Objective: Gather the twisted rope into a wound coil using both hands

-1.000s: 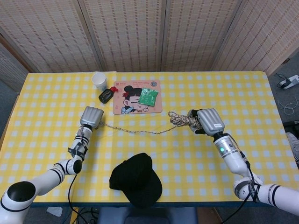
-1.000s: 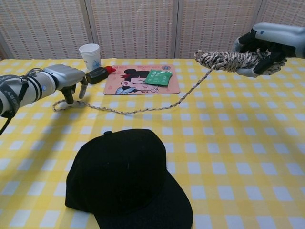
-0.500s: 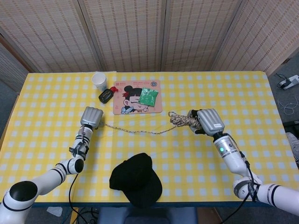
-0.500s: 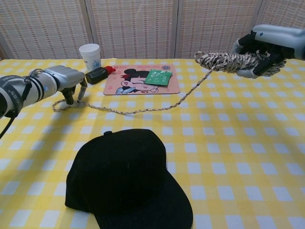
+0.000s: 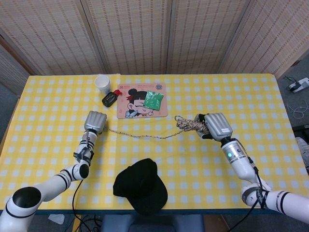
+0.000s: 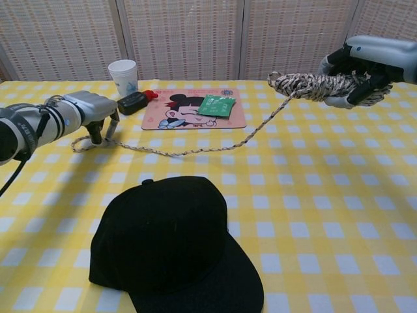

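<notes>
over the last second little has changed: our right hand (image 6: 355,77) has only drifted slightly, still gripping the wound part of the twisted rope (image 6: 306,85) above the worktop (image 5: 203,159). the loose tail still runs across the cloth to our left hand (image 6: 98,112), fingers curled down at its end; we cannot tell if they pinch it. so winding looks stalled. the paper cup (image 5: 102,83) stands upright, contents hidden.
</notes>
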Robot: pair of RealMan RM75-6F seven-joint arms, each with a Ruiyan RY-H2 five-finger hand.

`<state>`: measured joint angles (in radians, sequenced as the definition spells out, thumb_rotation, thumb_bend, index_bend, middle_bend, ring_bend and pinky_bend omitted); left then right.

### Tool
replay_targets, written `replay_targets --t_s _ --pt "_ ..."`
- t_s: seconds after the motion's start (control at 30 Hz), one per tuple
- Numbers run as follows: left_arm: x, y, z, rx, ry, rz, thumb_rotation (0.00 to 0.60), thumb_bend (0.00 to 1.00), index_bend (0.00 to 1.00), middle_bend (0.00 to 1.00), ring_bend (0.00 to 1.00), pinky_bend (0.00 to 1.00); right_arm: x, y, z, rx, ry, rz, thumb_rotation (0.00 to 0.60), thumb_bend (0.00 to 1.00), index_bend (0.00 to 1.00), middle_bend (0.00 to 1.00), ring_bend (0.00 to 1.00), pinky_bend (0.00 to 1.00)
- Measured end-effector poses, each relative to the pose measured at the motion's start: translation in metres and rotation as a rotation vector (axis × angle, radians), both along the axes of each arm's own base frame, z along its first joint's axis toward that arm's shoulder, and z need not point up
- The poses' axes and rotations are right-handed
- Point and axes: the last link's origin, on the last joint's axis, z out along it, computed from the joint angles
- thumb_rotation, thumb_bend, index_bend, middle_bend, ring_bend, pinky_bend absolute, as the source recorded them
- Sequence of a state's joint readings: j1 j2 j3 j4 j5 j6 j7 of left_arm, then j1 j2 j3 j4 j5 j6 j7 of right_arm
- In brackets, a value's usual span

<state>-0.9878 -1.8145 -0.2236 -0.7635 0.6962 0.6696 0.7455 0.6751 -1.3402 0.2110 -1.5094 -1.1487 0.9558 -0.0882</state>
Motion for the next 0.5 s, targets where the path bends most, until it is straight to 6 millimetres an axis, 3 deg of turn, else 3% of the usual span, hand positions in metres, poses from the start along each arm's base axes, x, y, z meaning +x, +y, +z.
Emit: replay_targets --t_s 0.5 --pt "0.0055 -0.0022 -0.0026 -0.008 -0.020 0.027 0.600 0.34 0.79 1.00 1.00 1.00 -0.0012 0.0001 0.0002 0.000 -0.009 -0.005 0.600 0.63 0.82 0.68 0.52 0.61"
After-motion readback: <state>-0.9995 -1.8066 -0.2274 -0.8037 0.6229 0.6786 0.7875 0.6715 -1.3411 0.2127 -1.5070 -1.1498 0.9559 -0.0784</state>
